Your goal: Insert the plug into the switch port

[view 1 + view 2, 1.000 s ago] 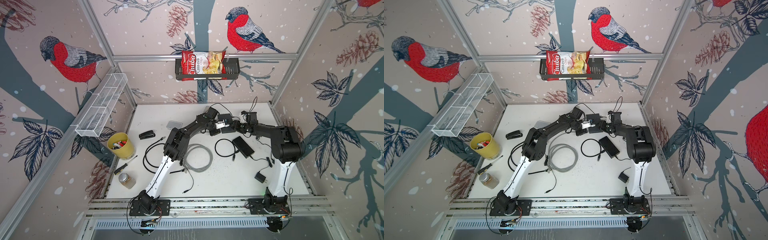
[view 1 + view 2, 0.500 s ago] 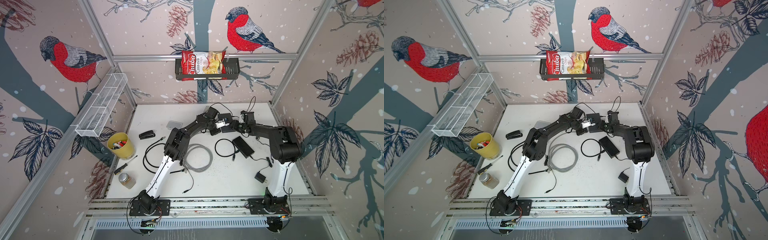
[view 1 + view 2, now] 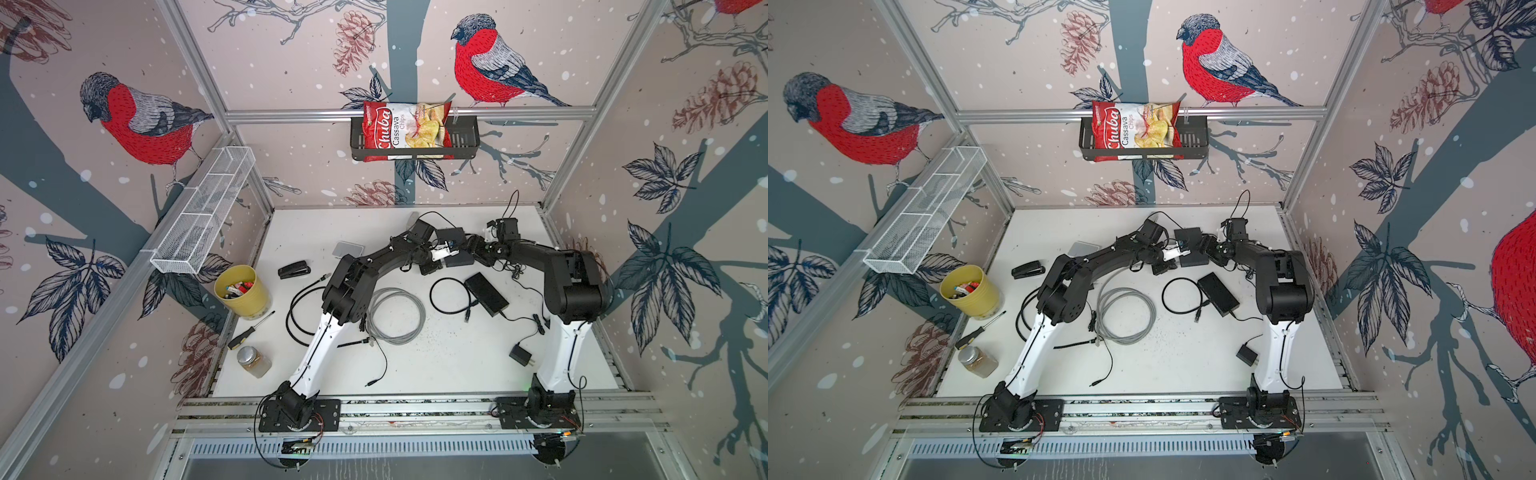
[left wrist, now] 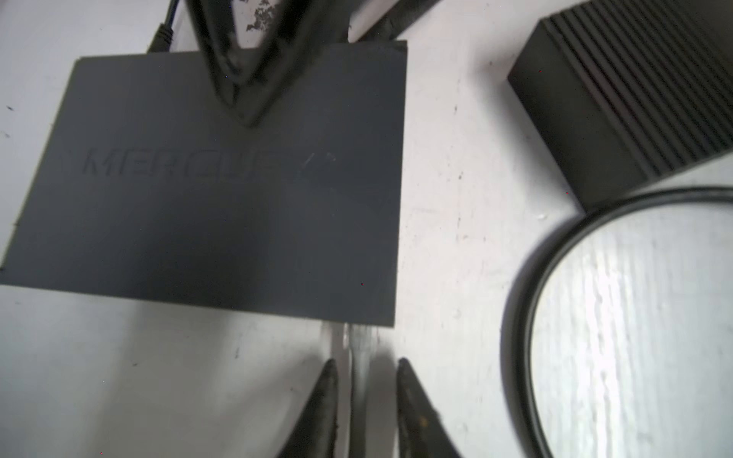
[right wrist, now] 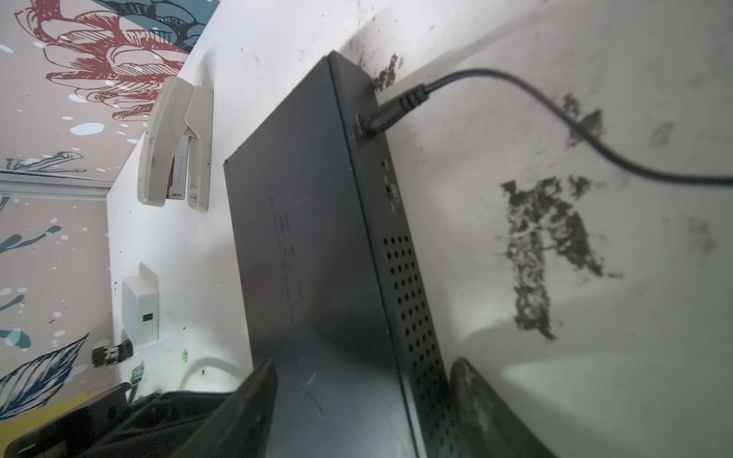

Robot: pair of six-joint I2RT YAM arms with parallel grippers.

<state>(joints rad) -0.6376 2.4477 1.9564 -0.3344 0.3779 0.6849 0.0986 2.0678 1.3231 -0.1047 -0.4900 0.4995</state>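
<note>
White tabletop (image 3: 415, 365), scuffed and strewn with leads, fills the lower half of both top views. The switch (image 3: 461, 261) lies flat in the upper middle of the frame, where the two arms meet. In the left wrist view the plug (image 4: 359, 335) sits at the switch's edge with its nose hidden under that edge. It looks seated, though no latch shows.

The left gripper (image 4: 367, 360) stands slightly parted astride the grey cable (image 4: 359, 396) just behind the plug, with a gap on each side, so it grips nothing. The right gripper (image 5: 365, 361) is open over the switch's rear edge, one finger above its top face and the other beyond the vented side. Whether it presses on the case I cannot tell.

The plug is probably light, hard plastic with a delicate latch tab, and the cable looks springy enough to twist it off line. The best hold is on the plug body, not further back on the cable. The switch looks light and smooth-cased and would likely slide when pushed, so it wants bracing by its sides, clear of the power lead (image 5: 396, 105).
</note>
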